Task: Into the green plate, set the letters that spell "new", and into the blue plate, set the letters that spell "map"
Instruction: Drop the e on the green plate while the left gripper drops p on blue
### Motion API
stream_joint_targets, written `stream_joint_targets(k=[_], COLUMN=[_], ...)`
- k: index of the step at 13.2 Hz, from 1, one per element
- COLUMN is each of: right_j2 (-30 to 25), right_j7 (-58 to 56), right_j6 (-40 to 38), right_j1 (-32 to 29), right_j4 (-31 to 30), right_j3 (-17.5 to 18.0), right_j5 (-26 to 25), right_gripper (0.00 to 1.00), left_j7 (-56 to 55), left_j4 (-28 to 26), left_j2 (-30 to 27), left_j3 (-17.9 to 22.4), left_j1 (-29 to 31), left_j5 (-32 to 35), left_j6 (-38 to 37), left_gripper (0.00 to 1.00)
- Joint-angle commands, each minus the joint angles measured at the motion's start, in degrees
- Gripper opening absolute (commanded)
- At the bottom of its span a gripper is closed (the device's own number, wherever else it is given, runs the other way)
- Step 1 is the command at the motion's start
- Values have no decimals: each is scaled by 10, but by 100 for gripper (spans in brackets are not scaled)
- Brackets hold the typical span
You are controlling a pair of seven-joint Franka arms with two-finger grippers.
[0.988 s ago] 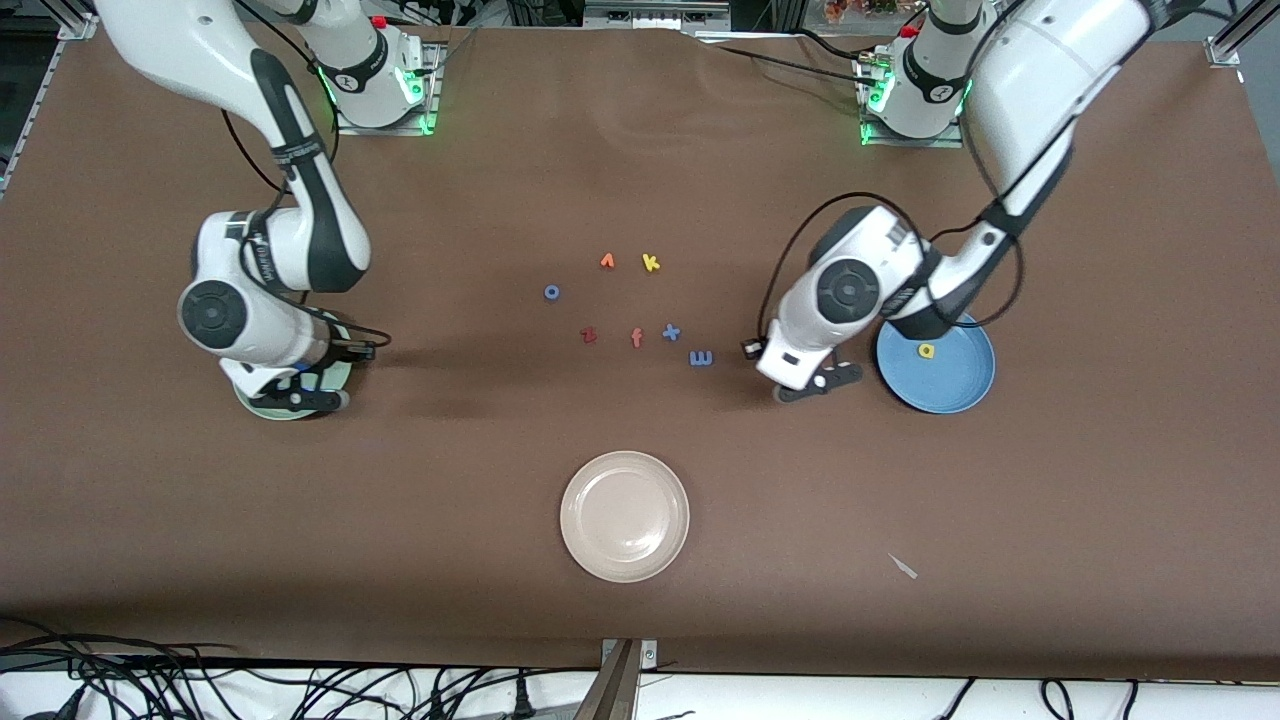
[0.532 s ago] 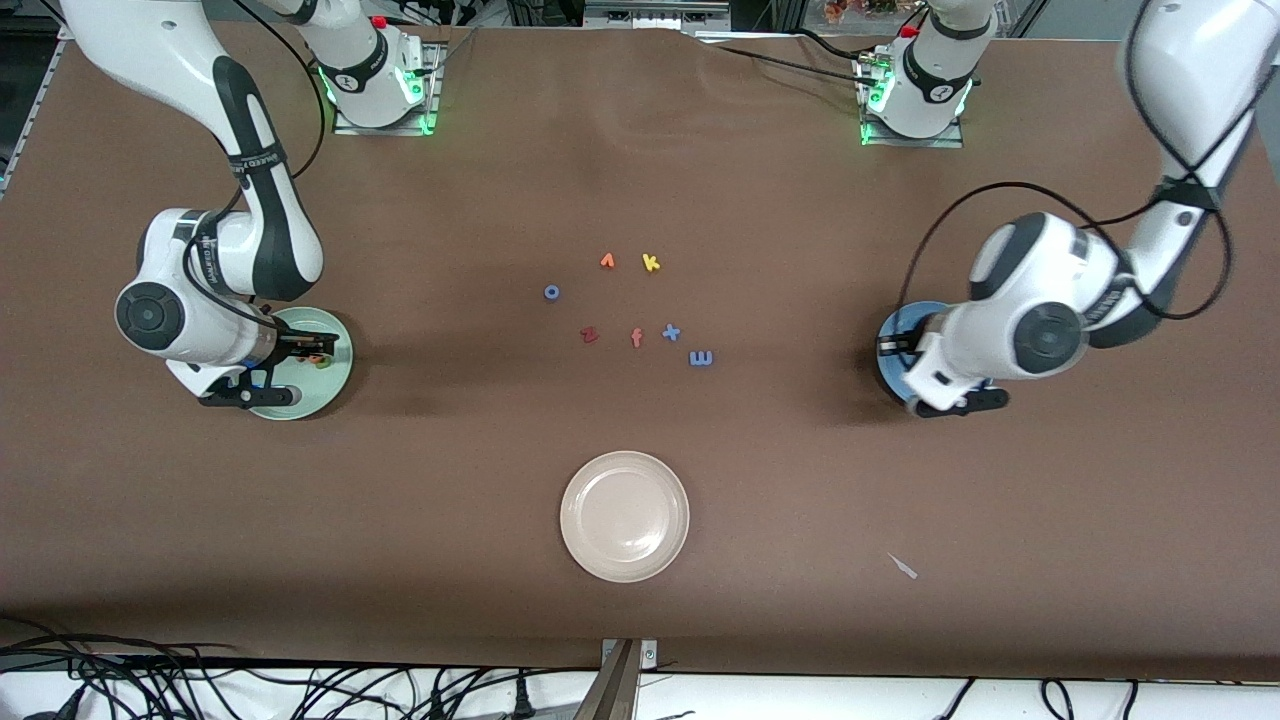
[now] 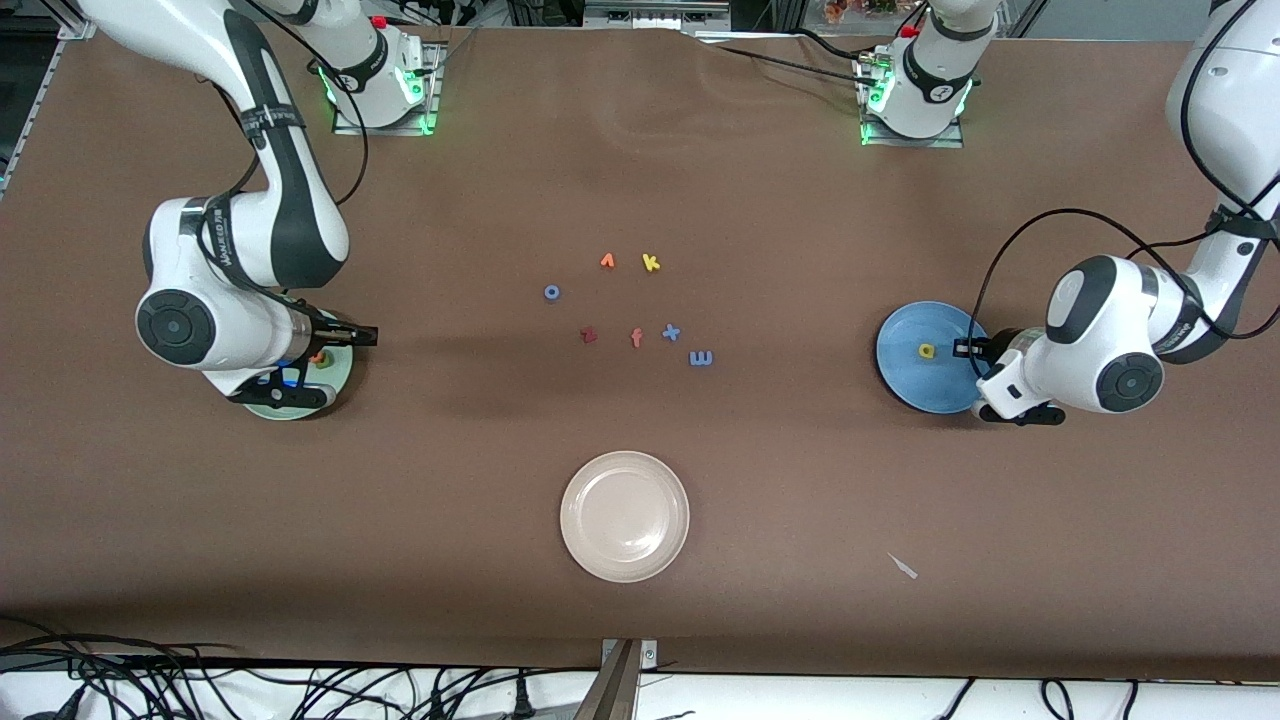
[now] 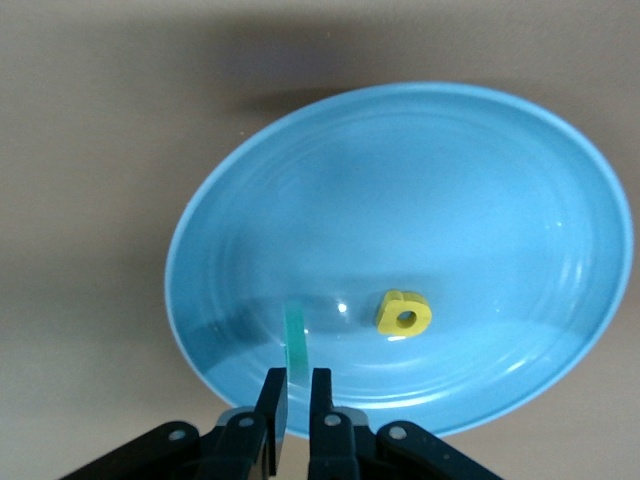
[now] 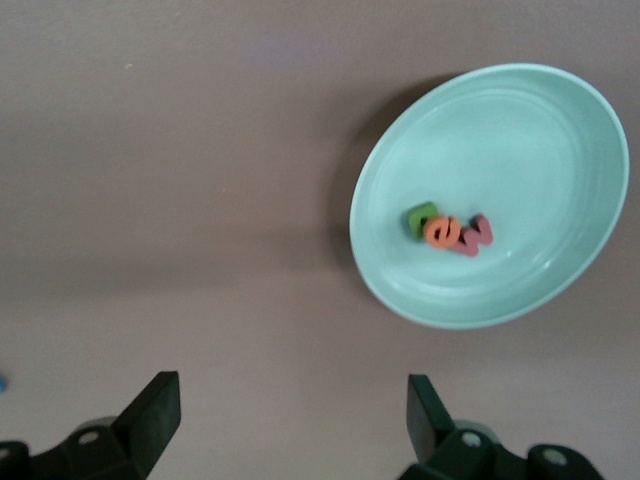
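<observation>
Teal a [image 4: 294, 345] is pinched edge-on in the left gripper [image 4: 292, 400], fingers nearly shut on it, over the rim of the blue plate [image 3: 905, 375] at the left arm's end. I'd ease it lower and further inward before letting go so it lands flat near the yellow p [image 3: 927, 351], not on the edge. Right gripper [image 5: 290, 400] hangs wide open and empty over the table beside the green plate [image 5: 560, 130]; n [image 5: 420, 218], e [image 5: 441, 232] and w [image 5: 471, 236] sit together inside. Light blue m [image 3: 701, 358] waits mid-table.
</observation>
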Motion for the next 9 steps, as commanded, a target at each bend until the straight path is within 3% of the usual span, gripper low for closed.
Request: stream_joint_targets(k=[1,3,5,7,9], right_j2=[-40,-67,-114,-163,-198], right_j7=[-3,-14,-35,-77,-86], right_j6=[-48,-57,-60,-63,-94], right_j1=[-4,-3,-10,-31,-113], right_j4=[6,0,-12,-25,-15], right_j3=[1,3,4,10,69], right_j5=[0,-7,-9,-10,-8], right_gripper=[100,100,100,100,100], left_j7=[4,-31,-142,-237,-338], left_j4=[6,6,9,10,9], left_j2=[-7,-24,-22,-19,-11], left_j3=[-6,-37,-91,-115,-111], left_j1=[-10,-14,-16,-51,-114], left_j5=[17,0,-33,-51,-54], left_j6=[-3,-4,1,34,110], left_gripper=[84,83,78,78,78])
